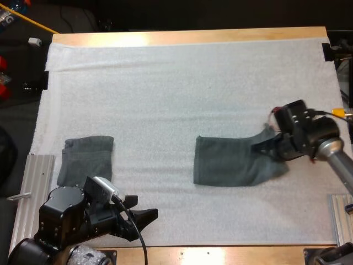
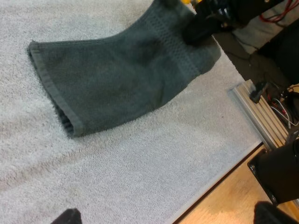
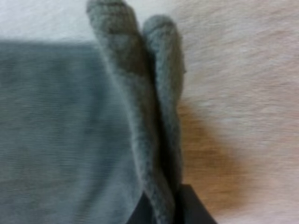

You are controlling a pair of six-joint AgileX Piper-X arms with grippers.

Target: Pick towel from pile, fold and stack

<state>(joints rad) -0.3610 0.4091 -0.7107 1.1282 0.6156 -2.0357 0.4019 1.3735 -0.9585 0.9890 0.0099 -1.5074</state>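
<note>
A dark grey-green towel [image 1: 234,161] lies folded flat on the mat right of centre, its right edge lifted. My right gripper [image 1: 268,147] is shut on that raised edge; in the right wrist view the pinched fold of towel [image 3: 140,93] stands up from between the black fingers [image 3: 189,207]. The left wrist view looks across the same towel [image 2: 117,74] to the right gripper [image 2: 202,28] at its far corner. A second, smaller folded towel [image 1: 86,160] rests at the mat's left. My left gripper [image 1: 139,212] hovers open near the front edge, holding nothing.
The white mat [image 1: 182,88] covers most of the wooden table [image 1: 187,36]. Metal rails sit at the front left [image 1: 30,193] and front right [image 1: 342,207]. Bare mat stretches behind and between the two towels.
</note>
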